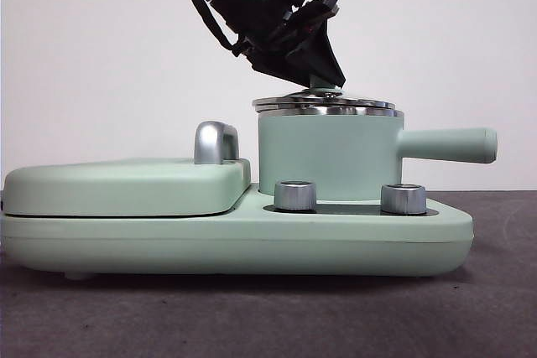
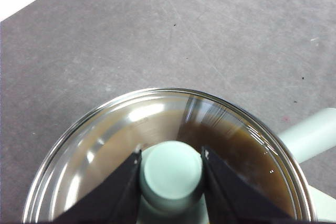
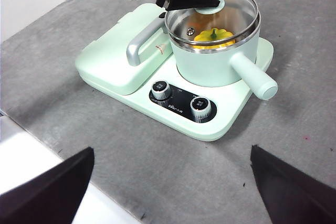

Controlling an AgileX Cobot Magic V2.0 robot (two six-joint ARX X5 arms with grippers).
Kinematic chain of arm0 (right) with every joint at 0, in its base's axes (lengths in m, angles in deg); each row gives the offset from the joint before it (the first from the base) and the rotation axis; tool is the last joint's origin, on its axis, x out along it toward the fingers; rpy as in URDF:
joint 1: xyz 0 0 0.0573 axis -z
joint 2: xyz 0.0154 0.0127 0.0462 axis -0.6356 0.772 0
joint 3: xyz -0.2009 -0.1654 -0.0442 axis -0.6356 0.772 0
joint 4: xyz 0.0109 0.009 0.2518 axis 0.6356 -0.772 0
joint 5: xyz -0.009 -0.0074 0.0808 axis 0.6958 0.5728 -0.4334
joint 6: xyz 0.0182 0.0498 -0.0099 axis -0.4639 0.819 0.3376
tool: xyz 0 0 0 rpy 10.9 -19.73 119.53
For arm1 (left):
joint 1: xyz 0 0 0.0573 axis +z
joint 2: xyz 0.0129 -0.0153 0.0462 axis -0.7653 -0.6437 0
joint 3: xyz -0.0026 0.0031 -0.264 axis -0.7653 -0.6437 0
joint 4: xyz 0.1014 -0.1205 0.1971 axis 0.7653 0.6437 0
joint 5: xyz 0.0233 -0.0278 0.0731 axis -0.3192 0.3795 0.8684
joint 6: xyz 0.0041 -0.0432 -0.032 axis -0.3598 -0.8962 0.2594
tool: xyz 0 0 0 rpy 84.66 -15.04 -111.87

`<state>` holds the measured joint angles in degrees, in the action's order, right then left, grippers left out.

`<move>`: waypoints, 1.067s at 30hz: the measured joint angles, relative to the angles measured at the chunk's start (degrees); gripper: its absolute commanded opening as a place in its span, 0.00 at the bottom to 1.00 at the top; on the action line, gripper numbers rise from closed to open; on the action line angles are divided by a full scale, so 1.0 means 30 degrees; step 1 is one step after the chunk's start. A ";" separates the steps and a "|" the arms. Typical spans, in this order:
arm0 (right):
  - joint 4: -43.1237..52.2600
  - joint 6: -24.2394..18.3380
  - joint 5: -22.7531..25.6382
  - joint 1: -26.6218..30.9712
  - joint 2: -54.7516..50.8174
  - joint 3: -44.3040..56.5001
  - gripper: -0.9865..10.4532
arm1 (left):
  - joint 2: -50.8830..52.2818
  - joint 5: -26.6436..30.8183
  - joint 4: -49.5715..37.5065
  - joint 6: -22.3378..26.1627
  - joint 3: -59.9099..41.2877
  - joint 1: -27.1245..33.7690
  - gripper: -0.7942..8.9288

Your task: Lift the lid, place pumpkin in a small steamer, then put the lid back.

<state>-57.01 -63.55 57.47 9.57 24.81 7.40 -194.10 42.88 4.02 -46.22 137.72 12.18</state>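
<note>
The glass lid (image 1: 323, 104) lies on the chrome rim of the small steamer (image 1: 327, 157), a mint-green pot with a long side handle (image 1: 449, 144). My left gripper (image 1: 323, 81) comes down from above and is shut on the lid's mint-green knob (image 2: 172, 174), one jaw on each side. In the right wrist view the yellow-orange pumpkin (image 3: 213, 36) shows through the lid (image 3: 231, 11), sitting inside the steamer (image 3: 210, 66). My right gripper (image 3: 172, 150) hangs open well away from the cooker, holding nothing.
The steamer stands on a mint-green cooker base (image 1: 252, 245) with two chrome dials (image 1: 295, 195) (image 1: 404, 199). A flat mint-green cover (image 1: 126, 186) with a chrome handle (image 1: 215, 142) lies beside the pot. The grey table's edge (image 3: 31, 129) runs near the right arm.
</note>
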 measured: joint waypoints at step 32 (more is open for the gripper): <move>0.0000 0.0335 0.0007 0.0000 0.0000 0.0000 0.50 | -0.0175 -0.0233 0.0007 -0.0015 0.0000 -0.0284 0.13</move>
<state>-57.01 -62.55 57.50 9.57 24.81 7.40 -194.63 42.18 4.04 -46.26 137.72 11.32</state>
